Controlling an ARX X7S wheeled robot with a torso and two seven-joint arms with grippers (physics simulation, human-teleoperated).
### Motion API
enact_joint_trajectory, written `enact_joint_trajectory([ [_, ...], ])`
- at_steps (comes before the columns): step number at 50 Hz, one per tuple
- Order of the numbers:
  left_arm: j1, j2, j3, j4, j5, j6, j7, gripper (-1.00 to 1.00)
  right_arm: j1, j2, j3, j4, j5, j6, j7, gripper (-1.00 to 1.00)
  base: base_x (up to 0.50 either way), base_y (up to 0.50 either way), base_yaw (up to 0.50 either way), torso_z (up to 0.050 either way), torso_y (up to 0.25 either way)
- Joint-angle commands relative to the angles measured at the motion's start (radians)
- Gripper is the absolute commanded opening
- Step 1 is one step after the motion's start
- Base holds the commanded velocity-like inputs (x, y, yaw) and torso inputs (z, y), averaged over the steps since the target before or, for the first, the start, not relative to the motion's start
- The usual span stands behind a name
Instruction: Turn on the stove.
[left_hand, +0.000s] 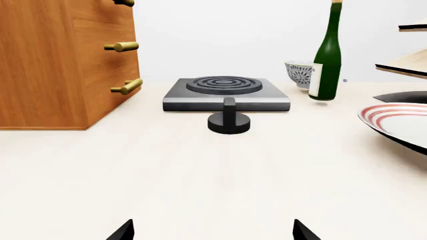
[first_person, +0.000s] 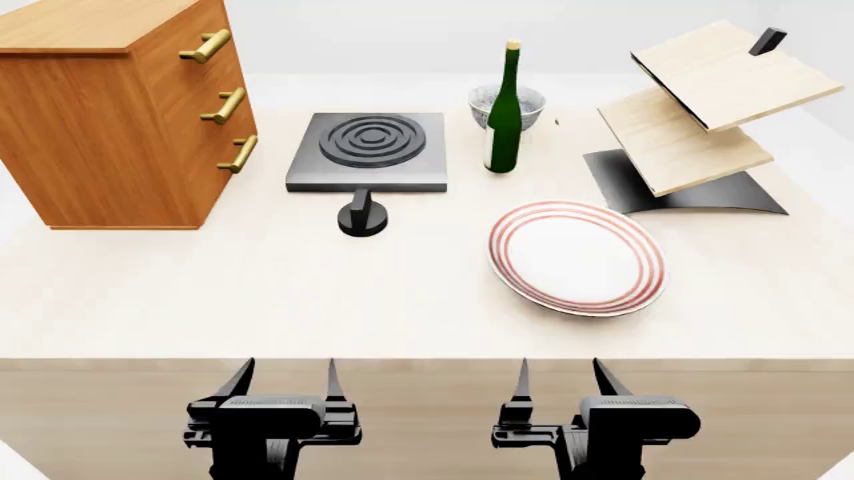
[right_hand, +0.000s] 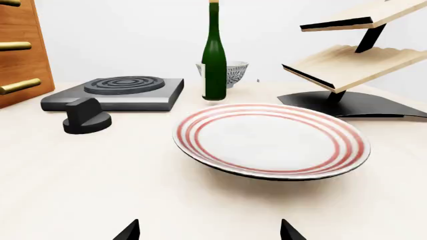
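Note:
The stove (first_person: 367, 152) is a flat dark-grey slab with a ringed burner, at the table's back left; it also shows in the left wrist view (left_hand: 225, 93) and the right wrist view (right_hand: 120, 92). Its small black ridged knob (first_person: 363, 217) stands on the table just in front of the slab, also in the left wrist view (left_hand: 229, 120) and the right wrist view (right_hand: 85, 118). My left gripper (first_person: 287, 375) is open and empty at the table's front edge, well short of the knob. My right gripper (first_person: 561, 375) is open and empty at the front edge, to the right.
A wooden drawer cabinet (first_person: 114, 110) stands at the back left beside the stove. A green bottle (first_person: 505, 110) and a patterned bowl (first_person: 507, 102) stand behind right of the stove. A red-ringed white plate (first_person: 577, 257) lies right of centre. A tilted wooden rack (first_person: 701, 110) stands at the back right.

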Motion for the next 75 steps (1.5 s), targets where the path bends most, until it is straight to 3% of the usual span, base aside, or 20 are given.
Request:
enact_joint_trajectory([
  [1,-0.001,-0.013,0.015,0.002,-0.013,-0.002,-0.015,1.00,0.001,0.024,-0.031,-0.001,0.024,0.001,0.031,1.00,0.00,0.00,0.00,0.000,0.000],
  [11,-0.002,-0.044,0.051,-0.005,-0.040,0.012,-0.053,1.00,0.004,0.054,-0.081,0.013,-0.032,-0.036,0.099,1.00,0.00,0.00,0.00,0.000,0.000],
  [18,-0.005,-0.058,0.069,0.010,-0.049,-0.002,-0.068,1.00,0.024,0.056,-0.061,-0.017,0.025,0.047,0.115,1.00,0.00,0.00,0.00,0.000,0.000],
  [21,-0.011,-0.075,0.066,0.146,-0.070,-0.142,-0.071,1.00,0.041,0.063,-0.038,-0.146,0.082,0.209,0.120,1.00,0.00,0.00,0.00,0.000,0.000],
  [22,-0.021,-0.088,0.063,0.268,-0.084,-0.273,-0.073,1.00,0.062,0.069,-0.035,-0.227,0.079,0.345,0.144,1.00,0.00,0.00,0.00,0.000,0.000],
  [27,-0.119,-0.127,0.016,0.616,-0.170,-0.646,-0.089,1.00,0.115,0.113,-0.042,-0.503,0.077,0.627,0.158,1.00,0.00,0.00,0.00,0.000,0.000],
  [28,-0.166,-0.127,-0.023,0.698,-0.229,-0.778,-0.091,1.00,0.139,0.120,-0.019,-0.589,0.118,0.722,0.140,1.00,0.00,0.00,0.00,0.000,0.000],
  [34,-0.270,-0.128,-0.085,0.876,-0.326,-1.053,-0.121,1.00,0.241,0.132,0.030,-0.799,0.195,1.025,0.132,1.00,0.00,0.00,0.00,0.000,0.000],
  [38,-0.321,-0.113,-0.133,0.924,-0.376,-1.144,-0.127,1.00,0.274,0.133,0.052,-0.858,0.212,1.092,0.141,1.00,0.00,0.00,0.00,0.000,0.000],
  [48,-0.283,-0.129,-0.149,0.868,-0.365,-1.061,-0.122,1.00,0.217,0.133,0.034,-0.851,0.200,1.001,0.155,1.00,0.00,0.00,0.00,0.000,0.000],
  [52,-0.266,-0.131,-0.150,0.857,-0.362,-1.034,-0.122,1.00,0.209,0.098,0.098,-0.839,0.235,0.954,0.148,1.00,0.03,0.00,0.00,0.000,0.000],
  [75,-0.254,-0.141,-0.144,0.834,-0.374,-0.998,-0.142,1.00,0.206,0.103,0.124,-0.846,0.311,0.960,0.157,1.00,0.50,0.00,0.00,0.000,0.000],
])
